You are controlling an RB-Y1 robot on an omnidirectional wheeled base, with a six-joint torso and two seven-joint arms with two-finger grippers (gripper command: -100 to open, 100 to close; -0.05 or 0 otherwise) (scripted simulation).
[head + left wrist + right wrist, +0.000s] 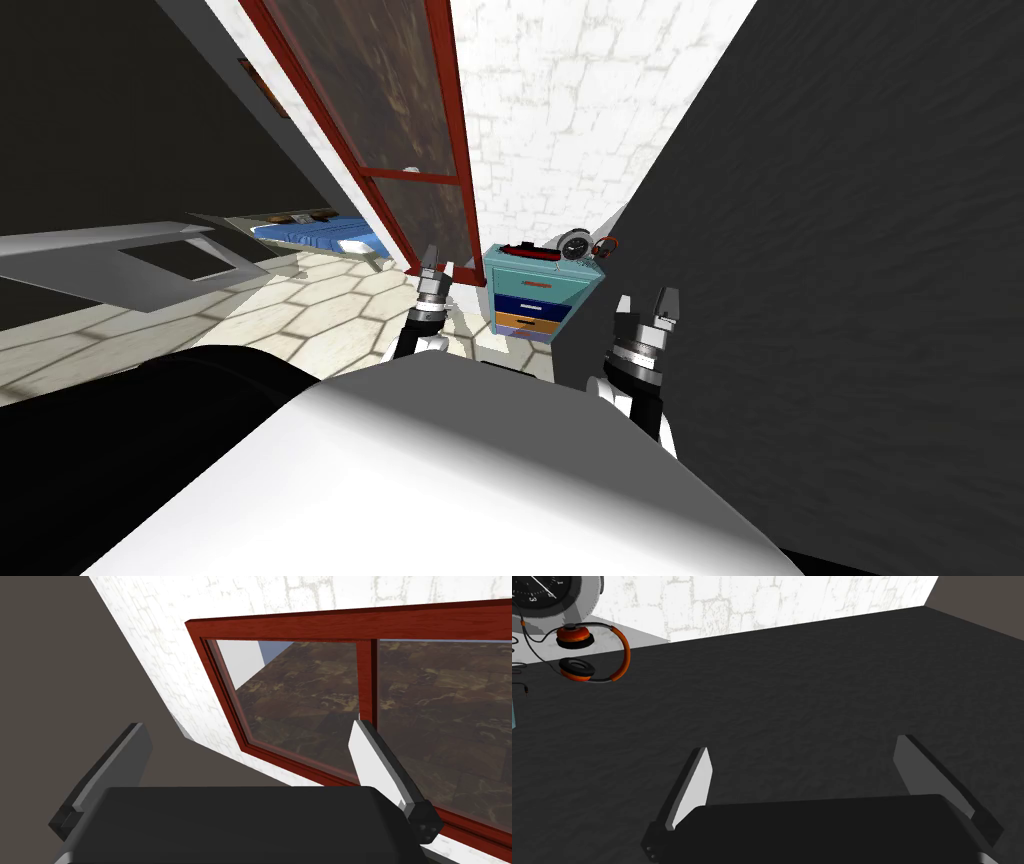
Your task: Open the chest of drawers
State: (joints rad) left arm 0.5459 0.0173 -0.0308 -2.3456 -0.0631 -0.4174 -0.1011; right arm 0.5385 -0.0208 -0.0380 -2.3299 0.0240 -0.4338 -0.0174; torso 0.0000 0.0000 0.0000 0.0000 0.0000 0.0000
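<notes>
1. Approach shot, head view: a small teal box-shaped chest of drawers point(540, 292) stands on the pale hexagon-tiled floor point(330, 300). It sits against the white wall ahead of me and just beside a dark grey wall point(850, 250) on my right. Both arms are well short of it.
2. Its front carries stacked drawer fronts: a teal one on top with a short red handle point(537, 283), then a dark blue drawer front point(535, 305), then an orange drawer front point(530, 323). A purplish strip runs beneath them. The lower handles are too small to make out.
3. A round grey-rimmed clock point(575, 245) and a pair of orange-and-black headphones point(607, 246) rest on top of the chest.
4. The left gripper point(433, 262) is raised to the left of the chest with its fingers spread wide and nothing between them.
5. The right gripper point(650, 305) is close to the dark grey wall, and it too is spread wide and empty. The right wrist view looks along that wall toward the headphones.
6. Handling, as I judge it: the chest is stiff and boxy, and its drawers should slide straight out. It looks light enough to shift under a hard tug, which could shake the clock.
7. Best hold, in my view: put the thin fingers around the middle of a handle, pinch firmly and pull level, because the blades may slip off a smooth bar.
</notes>
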